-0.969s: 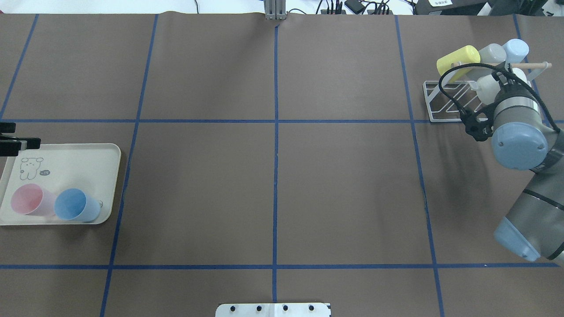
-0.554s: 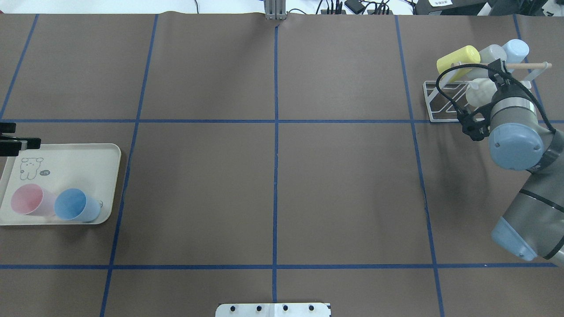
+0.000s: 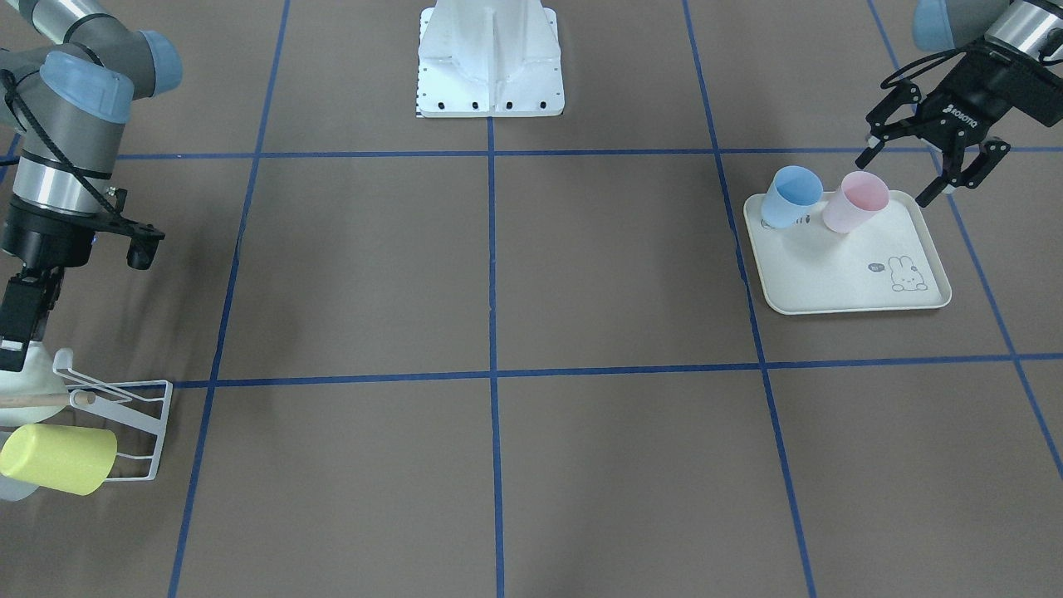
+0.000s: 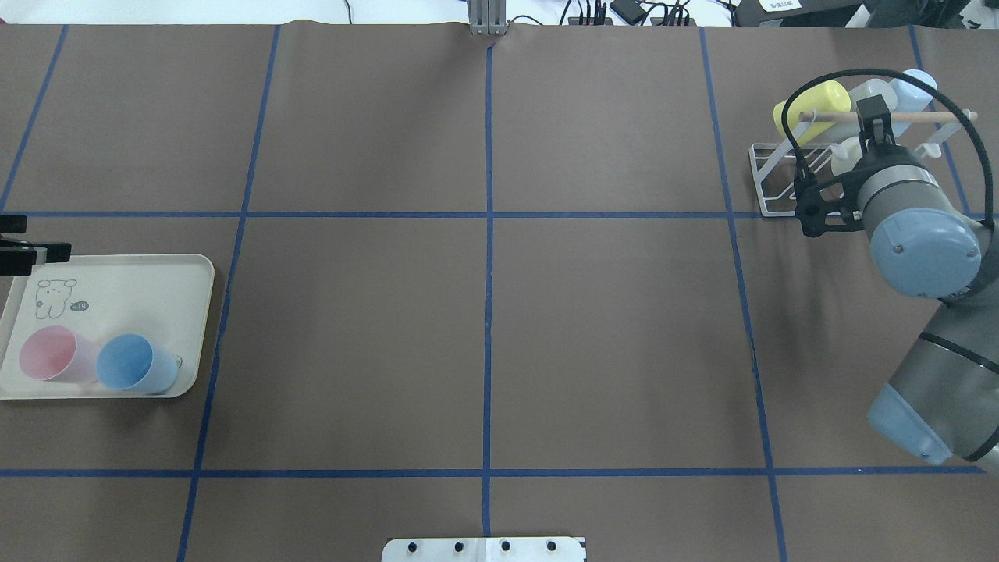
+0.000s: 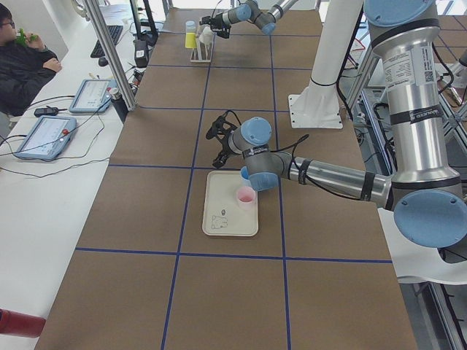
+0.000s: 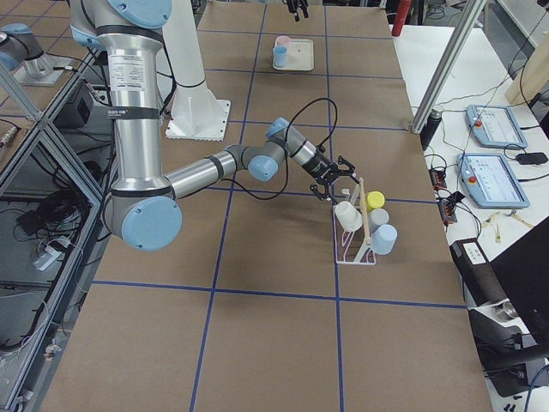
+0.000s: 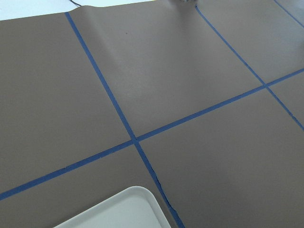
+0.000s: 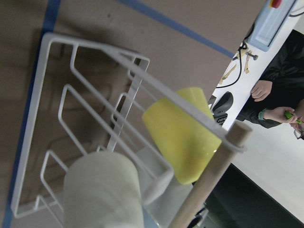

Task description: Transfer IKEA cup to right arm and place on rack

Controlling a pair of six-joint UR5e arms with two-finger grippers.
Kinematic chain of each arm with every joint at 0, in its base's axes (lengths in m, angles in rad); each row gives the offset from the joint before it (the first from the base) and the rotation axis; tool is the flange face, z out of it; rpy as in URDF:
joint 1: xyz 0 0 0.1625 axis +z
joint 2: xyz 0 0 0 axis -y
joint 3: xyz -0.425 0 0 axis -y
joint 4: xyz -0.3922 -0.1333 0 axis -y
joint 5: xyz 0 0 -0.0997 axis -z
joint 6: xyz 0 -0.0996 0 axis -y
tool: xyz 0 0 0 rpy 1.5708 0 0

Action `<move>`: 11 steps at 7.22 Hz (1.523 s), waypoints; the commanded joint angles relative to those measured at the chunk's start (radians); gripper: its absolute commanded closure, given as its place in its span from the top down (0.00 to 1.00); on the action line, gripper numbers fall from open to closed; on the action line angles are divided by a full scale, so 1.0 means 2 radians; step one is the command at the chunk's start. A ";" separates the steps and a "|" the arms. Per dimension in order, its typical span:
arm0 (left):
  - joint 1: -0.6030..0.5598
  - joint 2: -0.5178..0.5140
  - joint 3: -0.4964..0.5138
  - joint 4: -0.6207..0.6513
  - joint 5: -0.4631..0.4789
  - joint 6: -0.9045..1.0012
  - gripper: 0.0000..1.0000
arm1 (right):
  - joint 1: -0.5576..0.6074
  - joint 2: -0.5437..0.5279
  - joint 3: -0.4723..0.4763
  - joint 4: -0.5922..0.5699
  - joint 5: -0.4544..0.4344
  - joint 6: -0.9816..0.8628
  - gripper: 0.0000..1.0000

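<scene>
Overlapping the rack (image 4: pixel 773 211), right gripper (image 3: pixel 17 332) half-hidden

right arm (image 4: pixel 925 250): is swinging its wrist leftward in the overhead view, further over the rack (image 4: pixel 769 183).
right gripper (image 4: pixel 872 129): is reaching further toward the table's far edge, its black finger now crossing the dowel (image 4: pixel 921 116).
white cup (image 4: pixel 841 156): is resting on the rack, now mostly hidden behind the wrist.
cable (image 4: pixel 783 113): is rising into a wider loop, now arching over the yellow cup (image 4: pixel 812 97).
dowel: is now showing nearly full length, where only its right end showed.
</scene>
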 commanded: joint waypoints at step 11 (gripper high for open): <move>0.091 0.092 0.007 0.000 0.151 0.007 1.00 | -0.099 0.056 0.092 0.110 0.253 0.579 1.00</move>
